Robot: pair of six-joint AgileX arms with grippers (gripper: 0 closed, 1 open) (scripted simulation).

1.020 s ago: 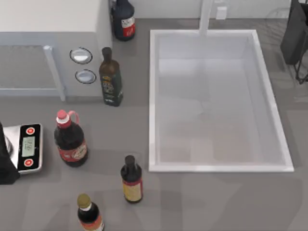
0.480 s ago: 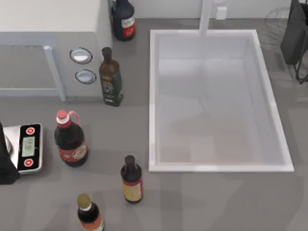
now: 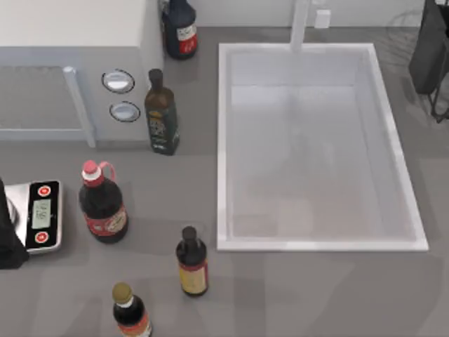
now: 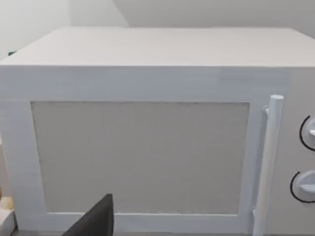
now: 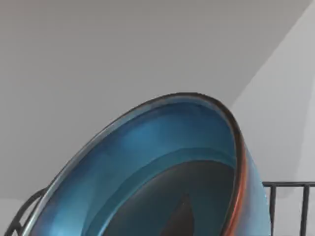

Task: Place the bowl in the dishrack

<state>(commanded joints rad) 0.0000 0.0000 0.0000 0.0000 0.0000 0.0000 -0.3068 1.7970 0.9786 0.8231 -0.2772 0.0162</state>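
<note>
- Microwave (image 4: 147, 147) is seen close ahead in the left wrist view; the left arm sits parked at the tabletop's (image 3: 316, 295) left edge beside the scale (image 3: 38, 216), and whether the left end effector is wide or narrow cannot be told.
- Sink basin (image 3: 316, 147) lies between the bottles and the rack; a bowl slipping off sideways is judged likely to land in it.
- Bowl (image 5: 162, 167), teal inside with a reddish-brown rim, is seen tilted steeply in the right wrist view; a dark shape shows at its inner wall, probably the right end effector gripping it, though this cannot be told for sure.
- Dishrack (image 5: 290, 196) is seen as thin dark rods just beside and behind the bowl; in the top view its wires (image 3: 410, 21) sit at the far right corner.
- Risk, as judged: with such a tilt, a release off the rods could let the bowl roll or tip out.
- Risk, as judged: the rim could catch a rod on lowering and twist in the grip.
</note>
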